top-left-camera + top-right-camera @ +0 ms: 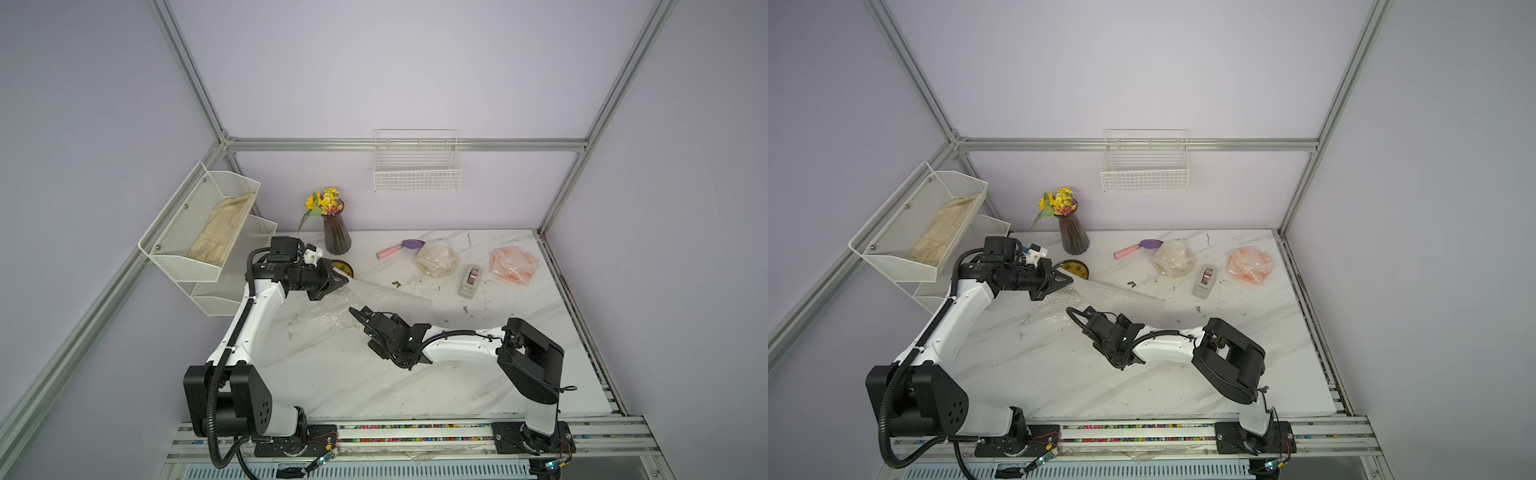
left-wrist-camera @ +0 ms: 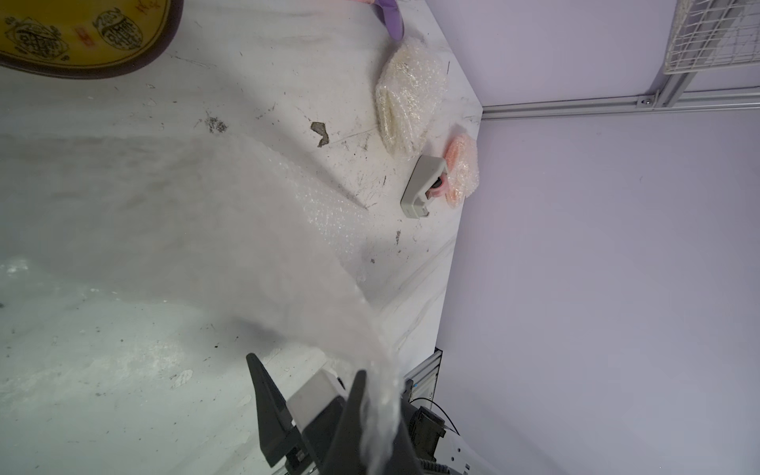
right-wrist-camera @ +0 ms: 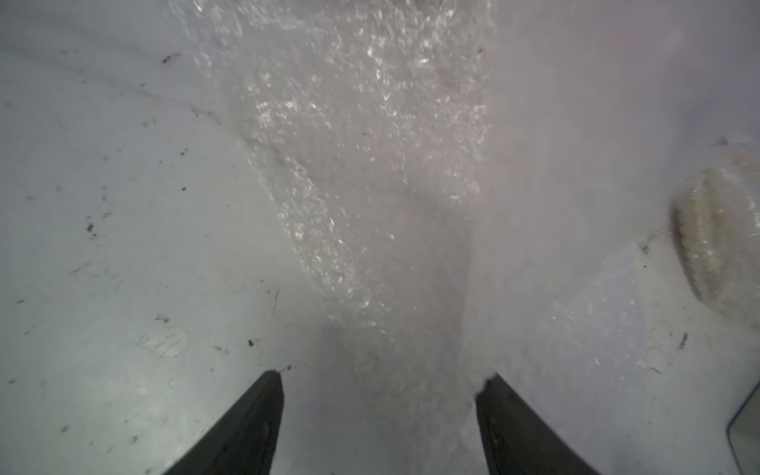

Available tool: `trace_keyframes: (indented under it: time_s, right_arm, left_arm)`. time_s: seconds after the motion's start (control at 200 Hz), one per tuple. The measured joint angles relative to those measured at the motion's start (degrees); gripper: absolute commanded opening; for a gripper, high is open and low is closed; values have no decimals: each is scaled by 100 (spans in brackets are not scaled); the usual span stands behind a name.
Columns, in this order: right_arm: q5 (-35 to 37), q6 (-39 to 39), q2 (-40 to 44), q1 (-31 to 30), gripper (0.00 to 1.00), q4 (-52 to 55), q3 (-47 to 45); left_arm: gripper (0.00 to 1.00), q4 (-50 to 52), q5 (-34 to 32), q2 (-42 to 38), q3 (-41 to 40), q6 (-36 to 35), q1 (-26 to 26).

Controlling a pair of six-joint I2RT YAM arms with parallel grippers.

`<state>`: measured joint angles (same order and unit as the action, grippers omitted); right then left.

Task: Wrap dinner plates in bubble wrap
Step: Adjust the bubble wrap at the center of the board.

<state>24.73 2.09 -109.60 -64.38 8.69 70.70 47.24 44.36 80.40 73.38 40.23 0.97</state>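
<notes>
A yellow plate [image 1: 345,268] [image 1: 1076,268] [image 2: 82,37] with a dark rim lies bare near the vase. The loose bubble wrap sheet [image 1: 374,296] [image 1: 1100,297] [image 2: 205,205] [image 3: 370,123] stretches from it across the table. My left gripper [image 1: 347,279] [image 1: 1069,280] [image 2: 376,386] is shut on a corner of this sheet, beside the plate. My right gripper [image 1: 368,330] [image 1: 1092,330] [image 3: 378,378] stands open low over the sheet's near part. A cream plate bundle [image 1: 436,257] [image 1: 1173,258] [image 2: 407,98] and an orange plate bundle [image 1: 513,266] [image 1: 1250,264] [image 2: 462,168] lie wrapped at the back right.
A grey tape dispenser [image 1: 469,281] sits between the two bundles. A vase of flowers [image 1: 336,232] and a pink-and-purple brush [image 1: 399,247] stand at the back. A mesh rack [image 1: 174,216] with beige cloth hangs on the left; a wire basket [image 1: 417,166] hangs on the back wall.
</notes>
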Motion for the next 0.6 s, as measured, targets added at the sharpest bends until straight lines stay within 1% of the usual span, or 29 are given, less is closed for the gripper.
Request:
trace_keyframes:
  time_s: [0.035, 0.105, 0.16, 0.23, 0.32, 0.425, 0.52, 0.6]
  right_arm:
    - [146, 61, -2, 17, 54, -68, 0]
    - [372, 205, 52, 81, 29, -164, 2]
    - [468, 304, 168, 149, 15, -142, -7]
    - [505, 481, 437, 205, 0, 50, -11]
    - [409, 658, 1032, 264, 0, 603, -13]
    - [42, 824, 1878, 262, 0, 1495, 13]
    - [-586, 918, 2577, 260, 0, 2437, 155]
    - [-1237, 946, 3034, 260, 0, 3217, 400]
  left_arm:
    - [0, 2, 44, -114, -24, 74, 0]
    - [0, 2, 90, -330, -59, 136, -2]
    - [0, 26, 105, -501, -68, 179, -2]
    - [0, 55, 103, -704, -70, 225, -2]
    - [0, 131, 85, -935, -87, 232, -2]
    - [0, 332, 57, -1180, -96, 225, -9]
    - [0, 662, -59, -1416, -96, 190, -61]
    - [0, 1126, -306, -1644, -92, 57, -192]
